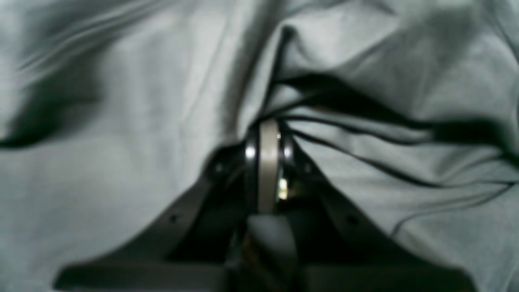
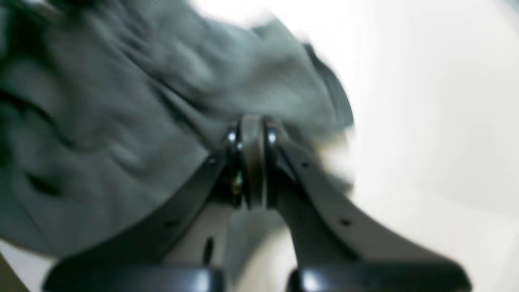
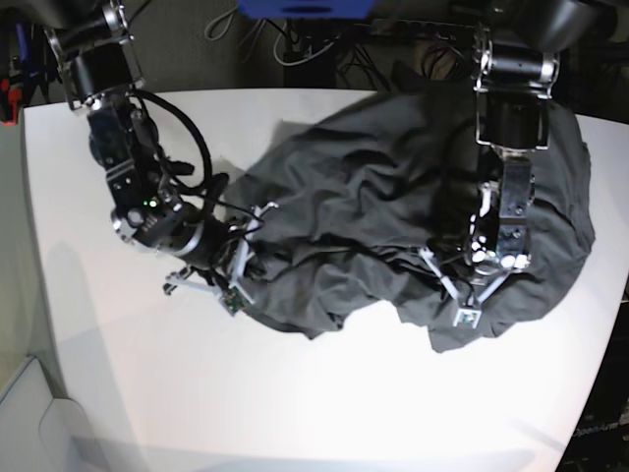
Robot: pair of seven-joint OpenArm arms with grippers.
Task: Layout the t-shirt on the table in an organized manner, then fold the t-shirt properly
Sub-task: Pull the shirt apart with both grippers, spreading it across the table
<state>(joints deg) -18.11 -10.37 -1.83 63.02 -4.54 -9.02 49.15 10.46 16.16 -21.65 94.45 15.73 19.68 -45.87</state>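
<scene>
The left gripper (image 1: 268,134) pinched a fold of the t-shirt (image 3: 393,197), cloth bunched all around it. The right gripper (image 2: 252,121) pinched the shirt's edge, the bare table (image 2: 425,121) just beside it.

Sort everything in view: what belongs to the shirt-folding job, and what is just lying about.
Job:
- crumpled dark charcoal-grey fabric t-shirt
- large white smooth table
- left gripper and right gripper, both pinching cloth

Lying about:
- tangled black cables behind the table

Right wrist view was motion-blurred; the t-shirt (image 2: 121,121) folds there were indistinct. Left wrist view was soft near the fingers (image 1: 268,162), whose tips were buried in cloth. The bench (image 3: 324,403) was cropped at the base view's right and near edges.
</scene>
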